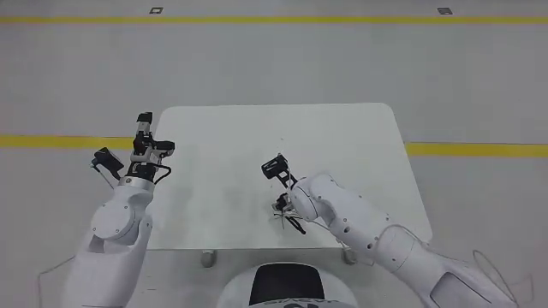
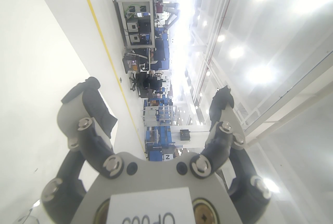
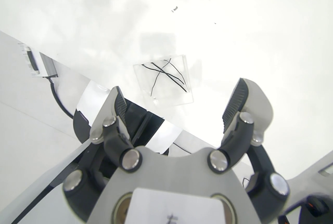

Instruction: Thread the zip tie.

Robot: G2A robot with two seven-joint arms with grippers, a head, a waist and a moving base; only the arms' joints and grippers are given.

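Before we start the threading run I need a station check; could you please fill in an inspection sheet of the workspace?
Surface: white table, faint grey smudges.
Job's things: black zip ties, loose and crossed, lying in a clear tray near the table's front edge.
Clutter: small dark specks on the table.
Grippers: left gripper open, holding nothing, at the table's left edge and facing the room. Right gripper open, holding nothing, above the tray.
Cables: black cable running from a small grey box beside the table's edge.
Surroundings: yellow floor lines; workstations in the hall beyond.
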